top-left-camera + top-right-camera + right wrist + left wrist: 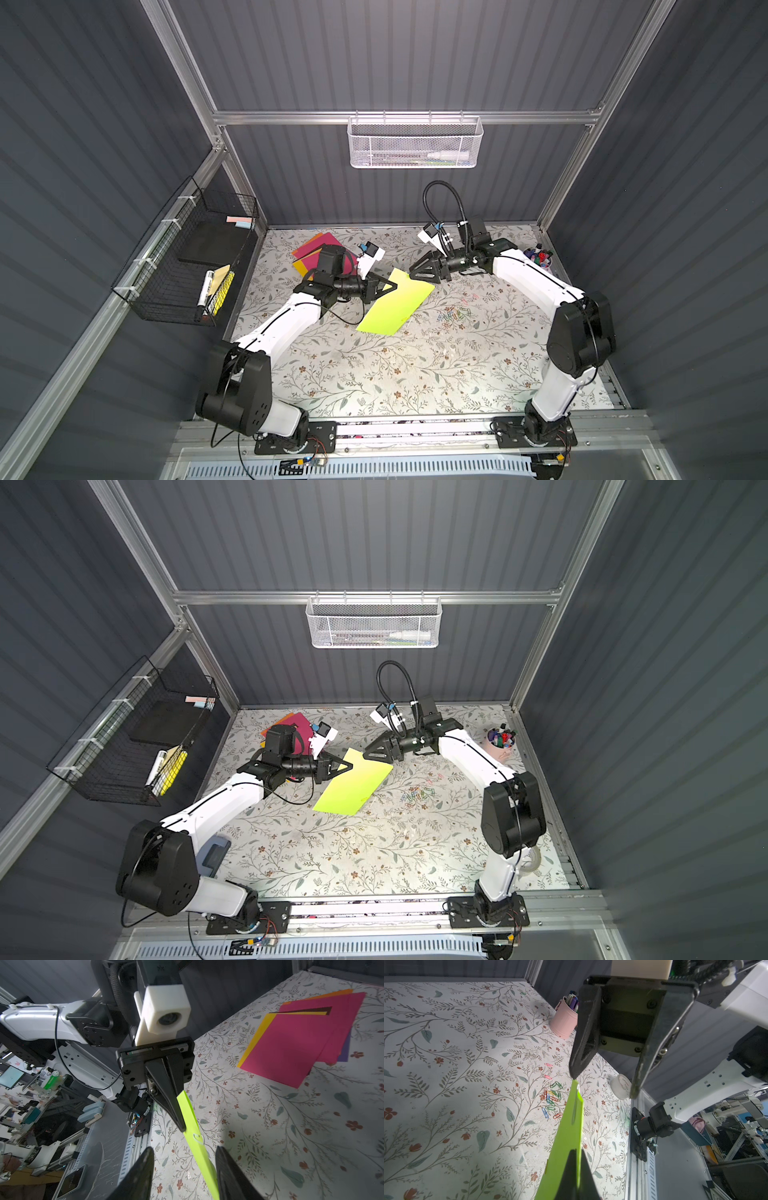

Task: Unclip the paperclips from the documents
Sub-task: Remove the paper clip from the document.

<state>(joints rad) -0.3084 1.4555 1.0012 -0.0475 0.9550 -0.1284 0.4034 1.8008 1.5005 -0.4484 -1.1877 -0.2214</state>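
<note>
1. A lime green sheet [399, 305] is hanging tilted over the floral counter [374, 374]. The left end effector [392, 286] is clenching one corner of it.
2. The right end effector [185, 1150] is standing released. Its jaws are straddling the sheet's edge just short of a pale paperclip [198, 1138], which is too small to make out in both top views.
3. Loose paperclips [455, 313] are lying heaped beside the sheet, their colours blurring.
4. Farther back, the left arm [291, 316] is hiding part of the stacked documents [309, 253]. The lower sheets are showing only as edges.

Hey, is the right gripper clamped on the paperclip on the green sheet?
No: the right gripper stands open astride the green sheet, with the white paperclip just beyond its fingertips.
</note>
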